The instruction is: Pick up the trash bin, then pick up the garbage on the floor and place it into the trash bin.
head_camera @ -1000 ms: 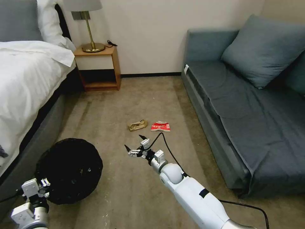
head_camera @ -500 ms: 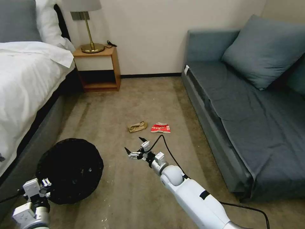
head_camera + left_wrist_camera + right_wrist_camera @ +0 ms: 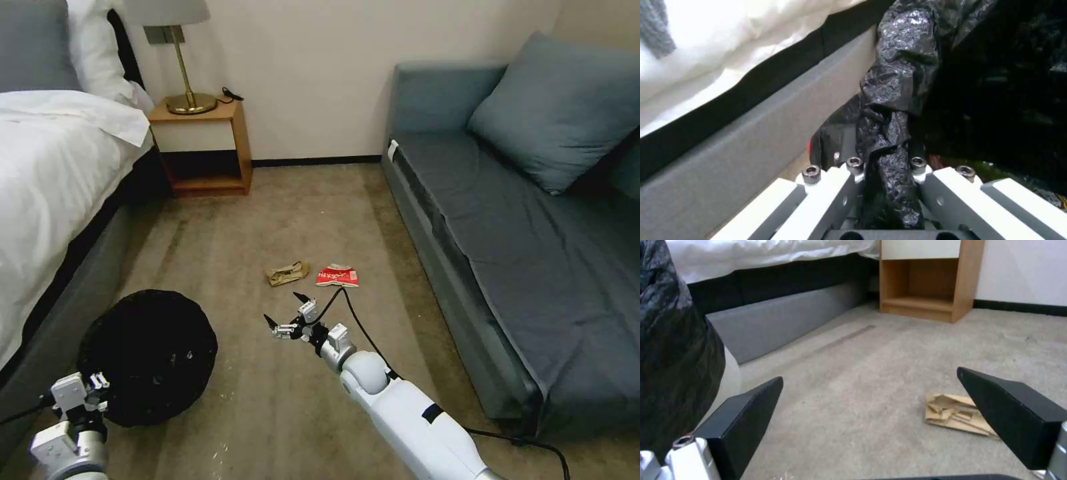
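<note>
- Left gripper fingers were clamped on the trash bin liner
- Right gripper, fingers apart, should descend squarely over the tan paper wad

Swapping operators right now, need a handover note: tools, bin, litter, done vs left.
Left tool: shut on the black bag at the rim of the trash bin, low beside the bed frame.
Right tool: open, empty, held low over the carpet just short of the litter.
Litter on the floor: tan paper wad and red-white packet, side by side ahead of the right tool. The paper wad sits nearest its fingers in the right wrist view.
Done: bin gripped.
Left: pick up both pieces and drop them into the bin.
</note>
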You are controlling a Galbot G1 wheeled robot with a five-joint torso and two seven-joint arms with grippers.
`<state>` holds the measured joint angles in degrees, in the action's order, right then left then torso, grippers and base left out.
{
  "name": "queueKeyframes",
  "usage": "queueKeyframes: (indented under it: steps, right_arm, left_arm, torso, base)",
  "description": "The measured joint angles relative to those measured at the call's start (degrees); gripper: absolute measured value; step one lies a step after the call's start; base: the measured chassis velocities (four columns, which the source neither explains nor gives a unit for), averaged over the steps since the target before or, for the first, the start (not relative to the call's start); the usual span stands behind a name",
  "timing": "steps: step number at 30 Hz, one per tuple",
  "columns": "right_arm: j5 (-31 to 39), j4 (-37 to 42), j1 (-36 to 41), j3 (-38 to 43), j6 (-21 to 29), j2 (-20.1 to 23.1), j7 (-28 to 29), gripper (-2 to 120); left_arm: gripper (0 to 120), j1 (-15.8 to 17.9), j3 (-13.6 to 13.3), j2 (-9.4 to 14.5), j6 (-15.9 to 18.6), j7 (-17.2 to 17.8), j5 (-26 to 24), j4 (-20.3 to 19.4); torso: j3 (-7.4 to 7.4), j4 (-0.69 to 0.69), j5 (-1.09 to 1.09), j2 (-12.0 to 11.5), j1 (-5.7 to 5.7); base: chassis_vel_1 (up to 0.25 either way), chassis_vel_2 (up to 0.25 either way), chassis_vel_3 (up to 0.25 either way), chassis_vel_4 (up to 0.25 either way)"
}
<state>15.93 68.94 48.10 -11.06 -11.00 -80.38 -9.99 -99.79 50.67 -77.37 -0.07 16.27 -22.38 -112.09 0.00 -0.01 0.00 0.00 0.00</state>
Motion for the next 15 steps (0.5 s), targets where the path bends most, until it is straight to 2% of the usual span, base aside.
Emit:
queueKeyframes:
  steps: [15]
  right_arm:
    - [0.0,-1.6,-0.4,0.2,-0.5,-0.9,-0.9,100]
  left_arm:
    - [3,0.1,0.2,0.5,0.0,0.0,-0.2,0.3]
  torso:
    - [0.0,0.0,0.0,0.0,0.0]
  base:
    - [-0.078,0.084,0.079,-0.077]
